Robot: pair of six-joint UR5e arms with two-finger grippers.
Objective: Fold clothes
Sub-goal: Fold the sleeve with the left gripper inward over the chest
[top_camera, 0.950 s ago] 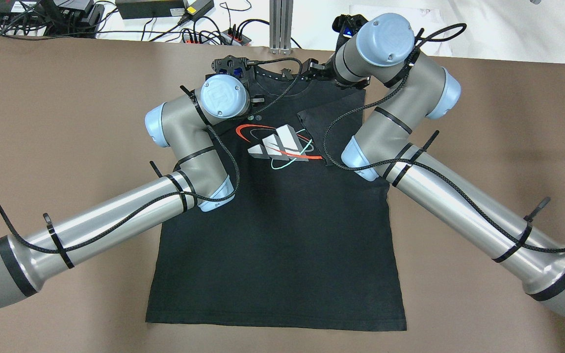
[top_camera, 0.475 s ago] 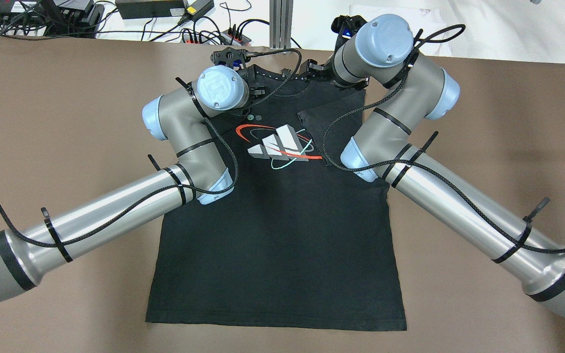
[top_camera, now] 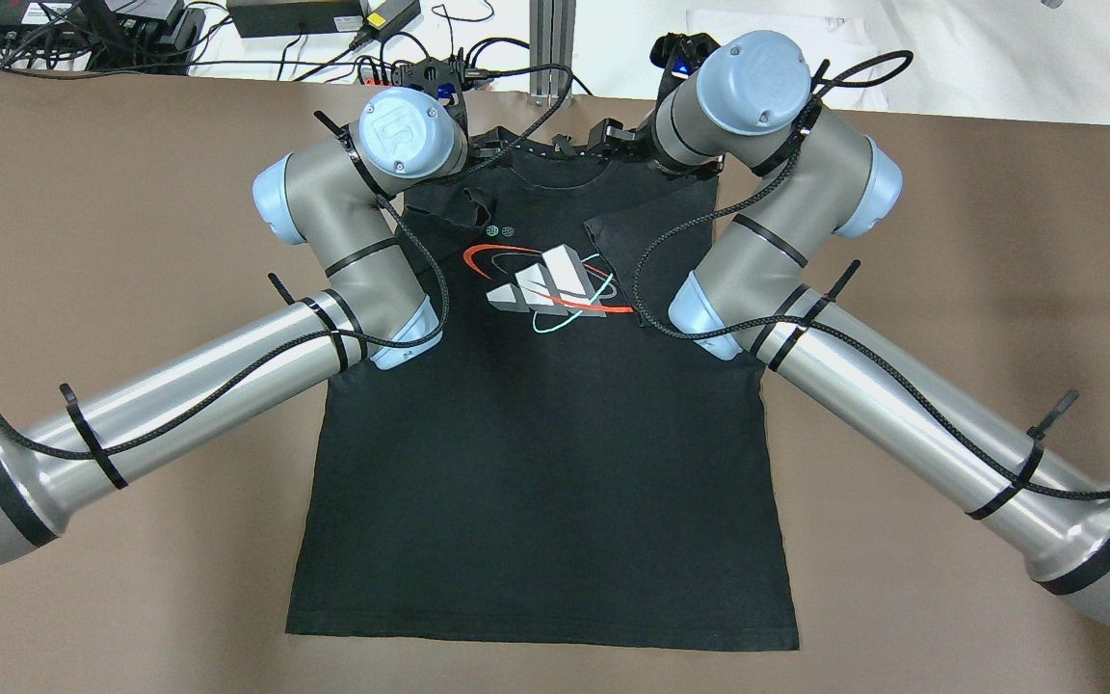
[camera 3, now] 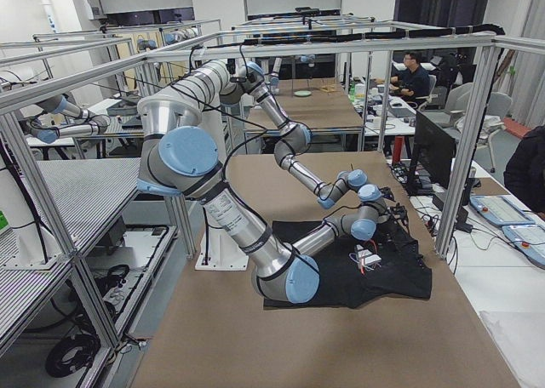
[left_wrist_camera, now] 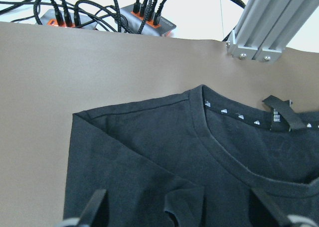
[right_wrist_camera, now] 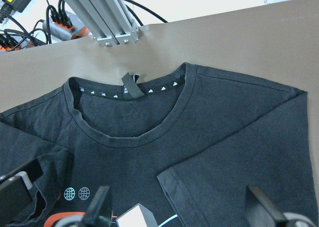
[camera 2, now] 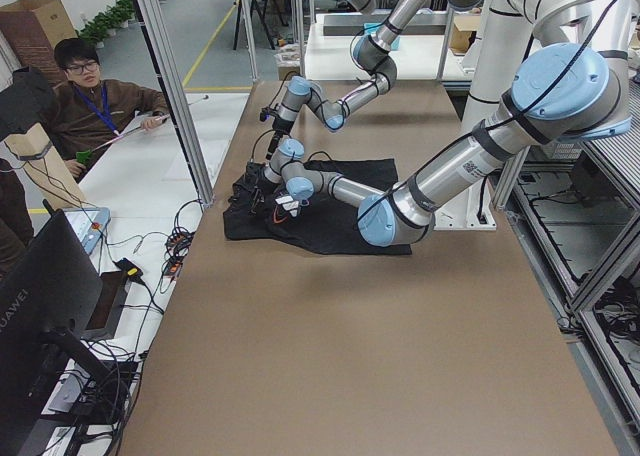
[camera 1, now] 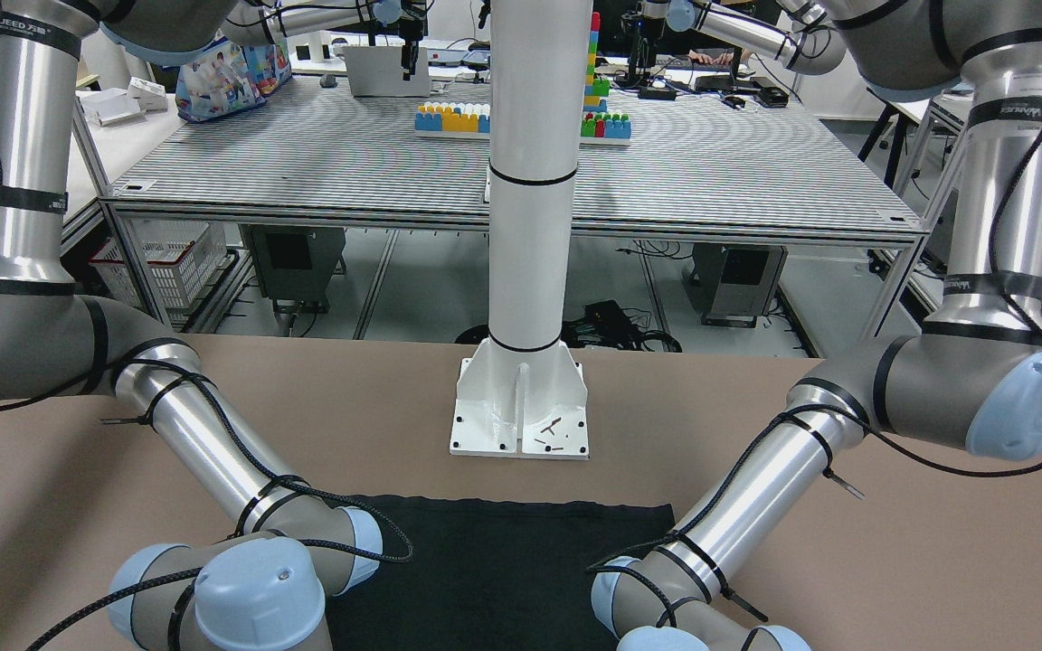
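Note:
The clothes are one black T-shirt with a red, white and teal logo, lying flat on the brown table with its collar at the far edge. It also shows in the front-facing view. Its right sleeve is folded in over the chest. Its left sleeve lies crumpled inward. My left gripper is open and empty, just above that crumpled sleeve near the collar. My right gripper is open and empty, hovering over the folded right sleeve below the collar.
Power strips and cables and an aluminium post lie just beyond the table's far edge. The white post's base plate stands on the table's robot side. An operator sits past the far edge.
My left arm has moved toward the far left, off the chest, and the crumpled left sleeve now shows beneath it. The right arm has not moved.

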